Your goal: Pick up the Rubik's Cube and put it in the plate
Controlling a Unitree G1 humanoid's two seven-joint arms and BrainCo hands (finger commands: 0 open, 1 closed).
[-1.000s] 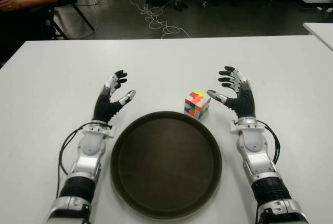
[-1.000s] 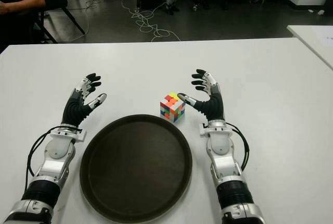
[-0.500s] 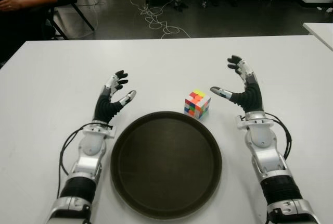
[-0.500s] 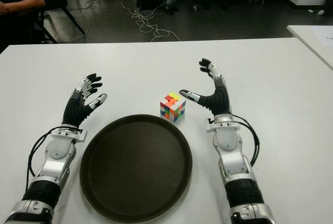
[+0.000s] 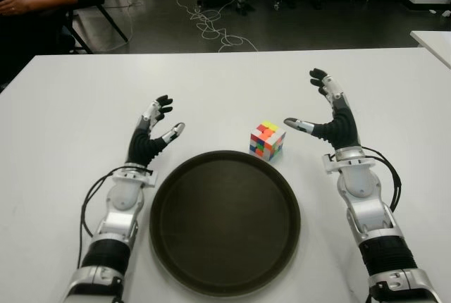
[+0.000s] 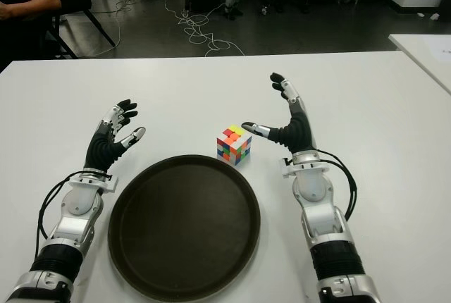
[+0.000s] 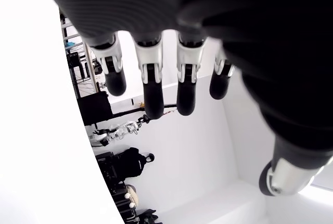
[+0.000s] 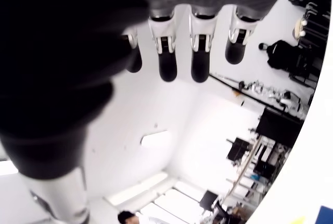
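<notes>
Since the earlier pictures, the right hand (image 5: pixel 331 121) has opened wider and shifted a little outward, away from the Rubik's Cube (image 5: pixel 267 139). One second ago its fingers were bent over toward the cube and its thumb tip was almost touching the cube's right side; now the fingers (image 5: pixel 321 82) are stretched up and spread, and a clear strip of white table (image 5: pixel 225 84) shows between thumb and cube. The hand holds nothing. Its own wrist view confirms this: the fingertips (image 8: pixel 200 70) hang free with only the room behind them.

The cube has not moved. It stands on the table just behind the far rim of the dark round plate (image 5: pixel 169 183), slightly to the right of the plate's middle, and it seems not to touch the rim, though from this angle I cannot be sure. The plate has nothing in it.

The left hand (image 5: pixel 151 134) shows beside the plate's left edge, unchanged, with relaxed open fingers and nothing in it.

For the task, I judge this as preparation for the grasp: the wide opening gives room to come around the cube. Picking up has not yet begun, so the whole transfer remains.
</notes>
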